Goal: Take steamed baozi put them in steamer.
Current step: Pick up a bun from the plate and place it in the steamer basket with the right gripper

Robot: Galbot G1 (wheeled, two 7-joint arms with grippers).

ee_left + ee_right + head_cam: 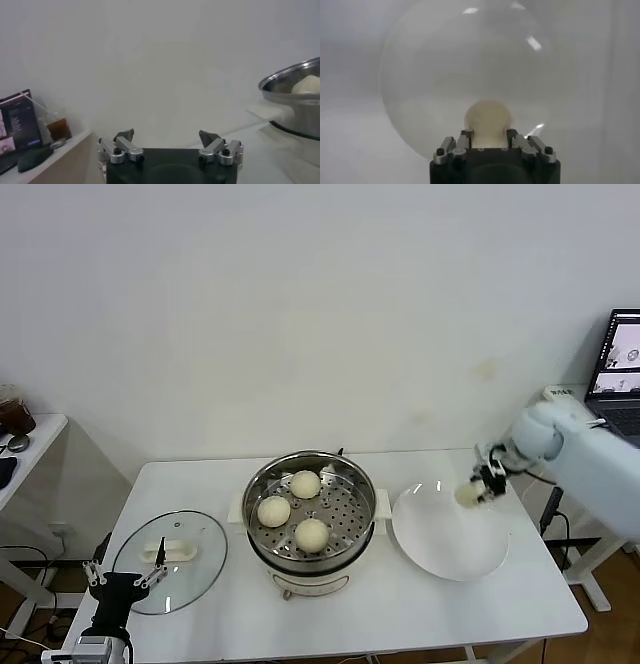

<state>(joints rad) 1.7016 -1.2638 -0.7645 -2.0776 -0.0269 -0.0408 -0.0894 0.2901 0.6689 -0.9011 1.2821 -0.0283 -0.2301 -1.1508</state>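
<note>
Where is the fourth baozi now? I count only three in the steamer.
In the head view, the fourth baozi sits in the right gripper, over the white plate, right of the steamer.

Steamer [311, 514]: shiny perforated steel; baozi [312, 534]: smooth matt dough; plate [450, 536]: glossy white; lid [170, 559]: clear glass; table [420, 609]: matt white

My right arm [590, 454]: smooth white shell, rounded joint. Right pincer [488, 134]: black block body, silver finger links, black screws. Left pincer [170, 137]: same black body, silver links, dark tips.
</note>
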